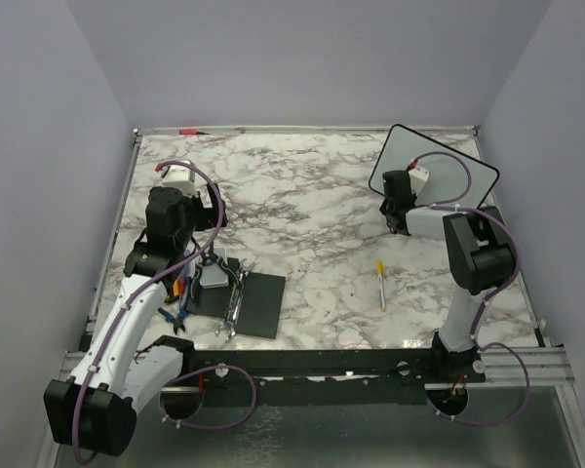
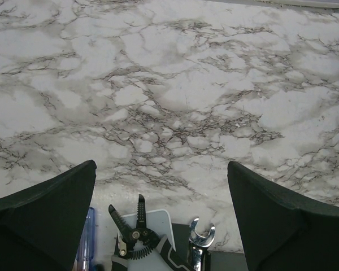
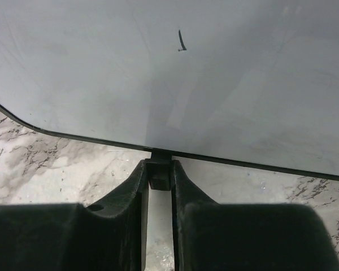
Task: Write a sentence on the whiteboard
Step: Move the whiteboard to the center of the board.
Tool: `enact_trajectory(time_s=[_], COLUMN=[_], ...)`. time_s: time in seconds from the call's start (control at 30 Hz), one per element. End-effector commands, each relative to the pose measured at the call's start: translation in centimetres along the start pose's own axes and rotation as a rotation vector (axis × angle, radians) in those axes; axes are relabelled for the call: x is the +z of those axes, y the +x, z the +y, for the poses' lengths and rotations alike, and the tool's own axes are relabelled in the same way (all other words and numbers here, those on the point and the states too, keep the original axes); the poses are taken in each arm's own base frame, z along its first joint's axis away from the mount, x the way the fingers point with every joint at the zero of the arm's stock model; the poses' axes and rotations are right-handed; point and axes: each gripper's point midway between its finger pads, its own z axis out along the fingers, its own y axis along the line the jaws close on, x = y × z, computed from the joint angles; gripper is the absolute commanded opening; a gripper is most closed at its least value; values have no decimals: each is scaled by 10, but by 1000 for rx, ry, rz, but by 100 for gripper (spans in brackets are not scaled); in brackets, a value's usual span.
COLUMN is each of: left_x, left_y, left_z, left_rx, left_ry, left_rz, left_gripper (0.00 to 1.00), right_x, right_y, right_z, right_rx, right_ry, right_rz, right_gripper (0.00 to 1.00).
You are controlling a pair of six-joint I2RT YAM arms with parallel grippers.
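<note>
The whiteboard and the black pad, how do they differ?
The whiteboard is white with a thin black frame; the black pad is black all over. The whiteboard has rounded corners, the black pad square ones. The whiteboard sits far right, the right gripper with fingers pinched on a small tab at its edge; the black pad lies near left, tools at its left edge. Both are thin boards on the table.

No legible text; whiteboard (image 3: 243,84) mark (image 3: 181,40) unreadable.

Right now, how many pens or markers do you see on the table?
2. A yellow pen lies on the marble table, right of centre; a red pen lies at its far edge, left side. The tool pile at near left may hide more.
</note>
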Motion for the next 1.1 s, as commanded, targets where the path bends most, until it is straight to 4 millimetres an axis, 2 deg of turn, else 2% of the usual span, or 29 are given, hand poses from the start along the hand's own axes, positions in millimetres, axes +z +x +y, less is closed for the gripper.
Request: enact_trajectory(time_s=[0.0,0.13,0.33,0.53,1.07], left_x=[0,-1,-2,-2,1], left_y=[5,4,4,3,9], left_z=[2,1,0,0,-2], left_rx=[14,15,18,18,17], left_ry=[-11,-10,-6,-3,4], left_rz=[7,4,0,-1,20], left_gripper=[99,99,99,99,99], right_x=[4,1,-12,-33,-97], right_y=[-2,0,10,31,92], right_z=[0,1,3,3,60], right_rx=[-4,-8,-39,-62,-162], right_ry=[19,5,-40,-75,-262], right_rz=[-18,-9,9,35,89], right_gripper=[13,1,0,0,0])
